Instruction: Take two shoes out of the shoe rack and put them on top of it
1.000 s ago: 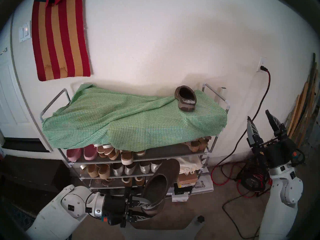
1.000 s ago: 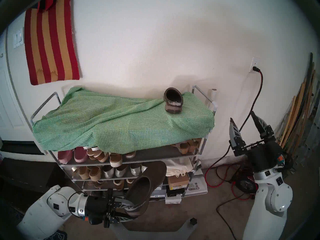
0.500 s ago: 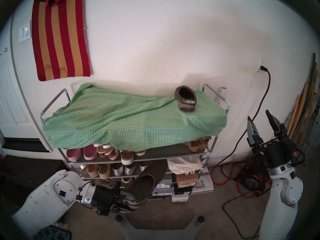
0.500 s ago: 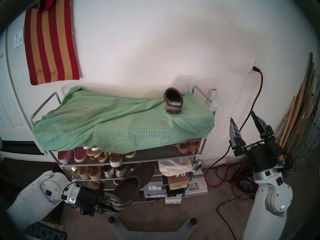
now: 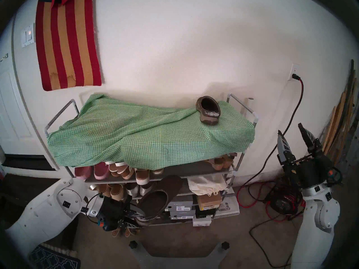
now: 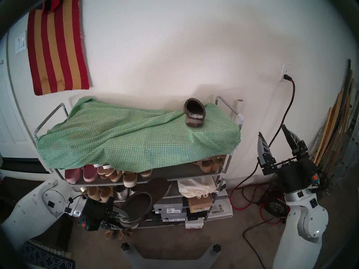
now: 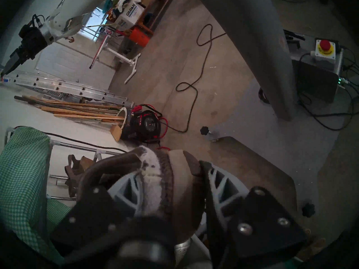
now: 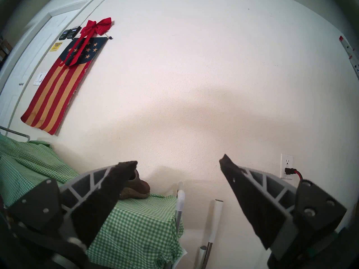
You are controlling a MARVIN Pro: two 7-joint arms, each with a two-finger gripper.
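Note:
One dark brown clog [image 5: 208, 111] stands on the green-white gingham cloth [image 5: 136, 134] on top of the shoe rack [image 5: 236, 168], near its right end; it also shows in the right wrist view [image 8: 136, 188]. My left gripper [image 5: 136, 217] is shut on the heel of the second brown clog [image 5: 159, 196] and holds it tilted, toe up, in front of the rack's lower shelves. In the left wrist view the fingers [image 7: 219, 185] clamp the whitish scuffed heel [image 7: 153, 177]. My right gripper [image 5: 290, 131] is open and empty, right of the rack.
The rack's shelves hold pink slip-ons [image 5: 91, 170], tan sandals, silver flats [image 5: 143, 190], a cloth bag [image 5: 206, 185] and shoe boxes [image 5: 181, 208]. Red and black cables and a cord reel [image 5: 282, 201] lie on the floor at right. Wooden sticks [image 5: 338, 127] lean against the wall.
My left arm has moved forward and to the left with the clog, which now sits lower and closer to the rack's lower shelves. The right arm has not moved.

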